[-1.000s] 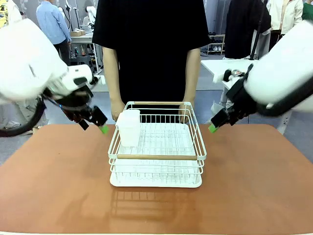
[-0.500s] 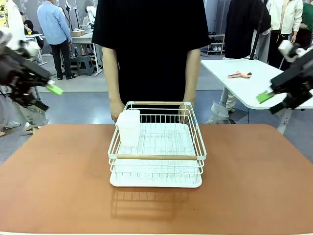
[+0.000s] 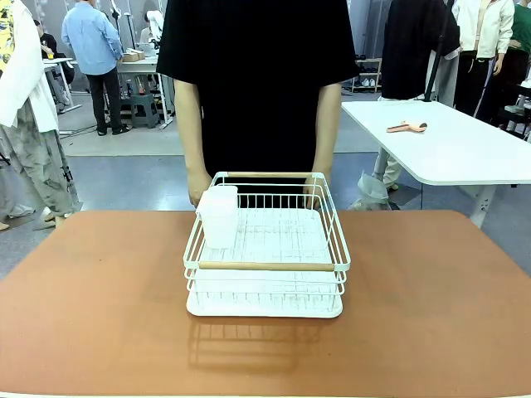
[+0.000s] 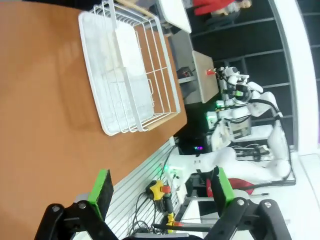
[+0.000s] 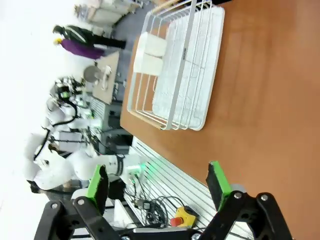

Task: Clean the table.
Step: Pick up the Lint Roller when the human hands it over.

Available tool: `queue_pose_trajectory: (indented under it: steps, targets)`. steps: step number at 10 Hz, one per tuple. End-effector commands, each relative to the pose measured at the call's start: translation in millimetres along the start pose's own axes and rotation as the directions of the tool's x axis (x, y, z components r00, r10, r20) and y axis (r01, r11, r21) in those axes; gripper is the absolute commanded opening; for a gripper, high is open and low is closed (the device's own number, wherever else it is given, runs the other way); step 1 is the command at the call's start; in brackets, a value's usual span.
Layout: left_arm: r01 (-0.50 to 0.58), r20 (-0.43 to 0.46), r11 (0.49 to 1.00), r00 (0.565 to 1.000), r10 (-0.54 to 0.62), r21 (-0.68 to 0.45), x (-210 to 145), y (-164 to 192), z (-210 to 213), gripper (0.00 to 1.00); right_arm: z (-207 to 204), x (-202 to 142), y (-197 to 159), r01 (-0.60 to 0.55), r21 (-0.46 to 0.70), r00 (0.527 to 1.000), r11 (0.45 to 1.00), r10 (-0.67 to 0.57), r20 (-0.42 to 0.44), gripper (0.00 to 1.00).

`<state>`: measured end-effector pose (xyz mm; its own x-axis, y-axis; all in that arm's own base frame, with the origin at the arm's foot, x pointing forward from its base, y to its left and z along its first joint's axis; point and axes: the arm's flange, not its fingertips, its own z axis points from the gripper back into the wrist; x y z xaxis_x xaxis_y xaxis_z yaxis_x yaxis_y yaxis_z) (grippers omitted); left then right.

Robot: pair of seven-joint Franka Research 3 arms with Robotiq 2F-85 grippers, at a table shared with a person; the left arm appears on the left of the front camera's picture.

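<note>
Terracotta surface [image 3: 91, 315] carries a white wire rack [image 3: 265, 266] at its middle, with a pale tub [image 3: 219, 215] standing in the rack's far left corner. If clearing means lifting that rack, an uneven lift from two sides could tilt it and tip the tub out, and the thin wire offers padded tips little purchase. The person [image 3: 257, 91] stands at the far edge with wrists just behind the rack, perhaps touching it, so a reach there risks a pinch. The left hand [image 4: 162, 186] is spread wide, gripping and touching nothing, well apart from the rack. The right hand [image 5: 157, 184] likewise gapes empty.
</note>
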<state>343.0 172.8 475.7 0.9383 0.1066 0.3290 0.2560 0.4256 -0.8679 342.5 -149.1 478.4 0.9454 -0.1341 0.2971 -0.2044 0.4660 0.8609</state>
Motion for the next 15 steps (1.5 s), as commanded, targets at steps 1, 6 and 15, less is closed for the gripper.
queue_pose_trajectory:
  steps: [1,6,15]
  targets:
    - [-0.005,0.058,0.994,0.998,0.011,-0.111,9.4,27.3,41.1,1.0,26.5,3.3,-23.9,0.024,0.079,0.999,0.997,-0.027,0.043,1.0]
    - [-0.06,0.051,0.997,0.997,0.062,-0.054,22.1,45.0,43.1,1.0,53.0,1.0,-51.3,0.072,0.077,0.991,0.994,-0.08,0.108,1.0]
    - [-0.079,0.047,0.995,0.996,0.081,-0.06,6.8,53.4,50.4,1.0,54.1,-7.1,-53.0,0.092,0.083,0.991,0.992,-0.1,0.092,1.0]
